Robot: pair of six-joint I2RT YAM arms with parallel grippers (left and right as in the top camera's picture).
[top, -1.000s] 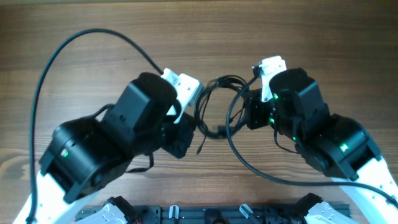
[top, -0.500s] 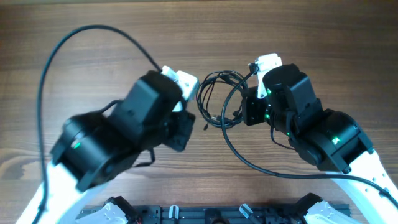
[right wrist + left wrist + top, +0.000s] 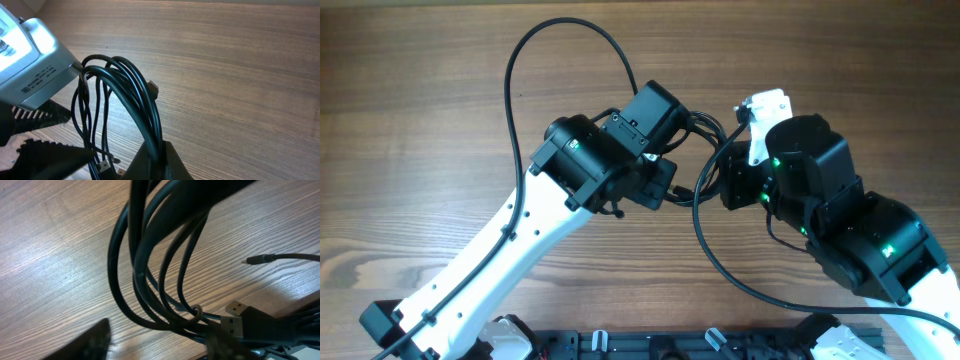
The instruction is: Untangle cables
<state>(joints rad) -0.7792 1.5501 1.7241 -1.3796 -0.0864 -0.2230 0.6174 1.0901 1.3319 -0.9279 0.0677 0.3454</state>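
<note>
Wood table (image 3: 420,120), L arm (image 3: 520,230) slanting from btm-left up to centre, R arm (image 3: 840,220) in from btm-right, wrists close together w/ thin black cables (image 3: 703,128) bunched btwn them, thick black wire (image 3: 560,22) looping above L arm, another thick wire (image 3: 712,257) curving below R wrist.

Left arm (image 3: 520,230), right arm (image 3: 840,220) angled inward; right fingers (image 3: 172,167) pinched together.

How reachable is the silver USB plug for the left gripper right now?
Probably yes: the USB plug lies close in front of the left gripper, which looks open. The looped cables, held up by the right gripper, hang partly across the path and could snag.
</note>
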